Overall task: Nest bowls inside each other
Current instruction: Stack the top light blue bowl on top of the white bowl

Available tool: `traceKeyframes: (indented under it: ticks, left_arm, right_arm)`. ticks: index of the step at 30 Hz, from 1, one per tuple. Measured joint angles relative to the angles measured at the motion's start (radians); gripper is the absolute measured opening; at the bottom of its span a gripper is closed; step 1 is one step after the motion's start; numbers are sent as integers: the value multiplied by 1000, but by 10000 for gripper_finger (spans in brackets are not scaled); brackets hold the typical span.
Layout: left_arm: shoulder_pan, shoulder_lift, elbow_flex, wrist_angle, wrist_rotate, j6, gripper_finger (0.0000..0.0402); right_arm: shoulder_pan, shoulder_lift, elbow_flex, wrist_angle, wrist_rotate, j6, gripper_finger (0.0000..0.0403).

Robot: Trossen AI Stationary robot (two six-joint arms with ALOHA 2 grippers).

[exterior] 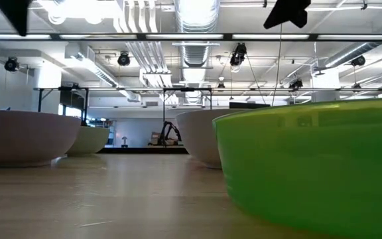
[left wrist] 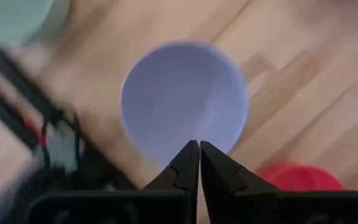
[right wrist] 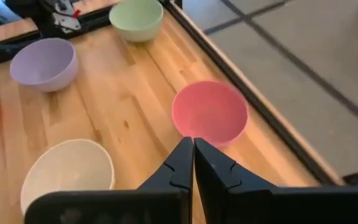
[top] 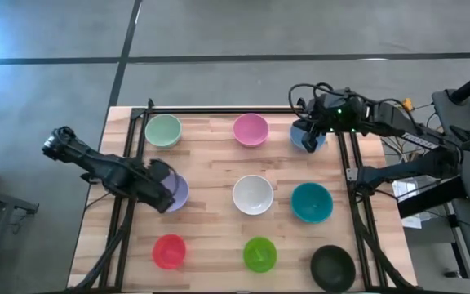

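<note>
Nine bowls stand on their bases on the wooden table: pale green (top: 163,131), pink (top: 250,129) and blue (top: 308,139) along the far side, lavender (top: 178,193), white (top: 253,194) and teal (top: 312,202) in the middle, red (top: 170,251), bright green (top: 259,254) and black (top: 333,267) near. My left gripper (left wrist: 199,144) hangs shut above the lavender bowl (left wrist: 184,99), clear of it. My right gripper (right wrist: 192,140) is shut above the far right corner, over the blue bowl, with the pink bowl (right wrist: 210,111) ahead of it.
A black metal frame (top: 219,110) runs along the table's far edge and both sides. Cables and equipment (top: 431,155) lie off the table's right side. In the low view the bright green bowl (exterior: 310,166) fills the right, with the white bowl (exterior: 201,136) and lavender bowl (exterior: 18,136) beyond.
</note>
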Motion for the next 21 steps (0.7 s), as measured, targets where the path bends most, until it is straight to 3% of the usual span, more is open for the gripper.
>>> traceKeyframes:
  ticks: [6,12,21]
  left_arm:
    - [36,-152,-60,29,-7,-141,0]
    - [73,-260,-47,92,-36,-134,0]
    - [76,-304,-56,199,-163,-130,0]
  right_arm:
    - [15,-19,-117,79,-19,69,9]
    - [17,-17,-254,155,-45,147,9]
    - [15,-17,-315,253,-41,183,9]
